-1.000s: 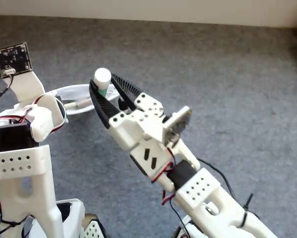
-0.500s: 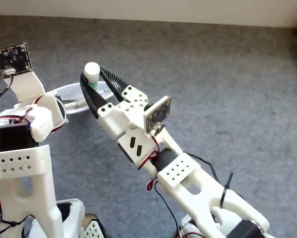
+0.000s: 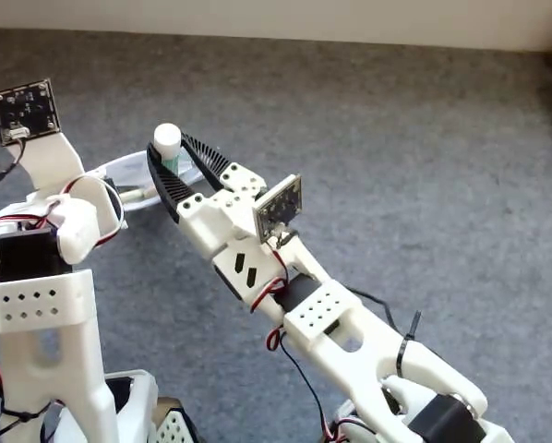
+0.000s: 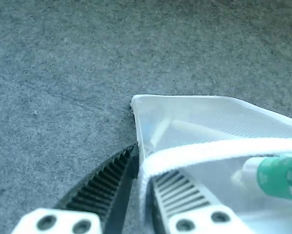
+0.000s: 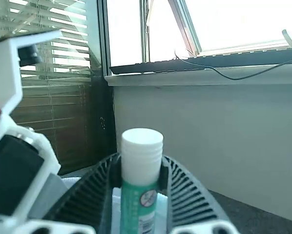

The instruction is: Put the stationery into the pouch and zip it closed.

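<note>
Glue stick (image 3: 168, 141) stood near upright, cap up, in the upper left of the high view. The right gripper (image 3: 170, 152) had its jaws clenched on the stick's body. Pouch (image 3: 128, 172) was over the grey carpet, just below and left of the stick, mouth up. Left gripper (image 4: 142, 161) had its jaws pinched on the white rim (image 4: 195, 152). The stick's long axis pointed down at the opening. Couldn't tell if its lower end was past the rim. My read: the right arm is placed for the drop and needs a straight descent, then release. Pen-like item (image 4: 185, 129) lay inside. Zip not yet closed.
</note>
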{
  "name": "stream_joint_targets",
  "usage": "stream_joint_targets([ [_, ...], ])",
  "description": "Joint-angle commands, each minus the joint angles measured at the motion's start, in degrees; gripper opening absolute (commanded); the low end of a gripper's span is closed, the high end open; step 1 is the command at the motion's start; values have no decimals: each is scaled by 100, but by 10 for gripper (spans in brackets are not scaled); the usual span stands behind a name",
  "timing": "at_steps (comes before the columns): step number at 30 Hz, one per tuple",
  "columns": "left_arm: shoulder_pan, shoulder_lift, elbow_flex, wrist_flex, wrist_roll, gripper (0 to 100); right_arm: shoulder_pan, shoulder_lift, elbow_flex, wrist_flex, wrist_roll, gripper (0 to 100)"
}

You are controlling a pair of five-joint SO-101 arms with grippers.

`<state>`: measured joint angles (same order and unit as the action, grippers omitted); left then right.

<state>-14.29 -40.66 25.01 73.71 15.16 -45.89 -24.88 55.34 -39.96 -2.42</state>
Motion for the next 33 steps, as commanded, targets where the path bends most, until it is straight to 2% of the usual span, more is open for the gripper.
stream_joint_targets([
  [1, 57, -66, 13, -62, -53, 8, 48, -75, -356, -136, 0, 10],
  [7, 57, -66, 13, -70, -53, 8, 48, -75, -347, -119, 0, 15],
  [10, 57, -66, 13, -70, -53, 8, 48, -75, -338, -92, 0, 91],
  [14, 57, -66, 13, -79, -53, 8, 40, -242, -391, 708, -18, 172],
  [23, 57, -66, 13, -79, -53, 8, 40, -1499, -338, 1947, -35, 172],
  [33, 57, -57, 13, -70, -53, 8, -48, -1877, -382, 2958, -35, 170],
])
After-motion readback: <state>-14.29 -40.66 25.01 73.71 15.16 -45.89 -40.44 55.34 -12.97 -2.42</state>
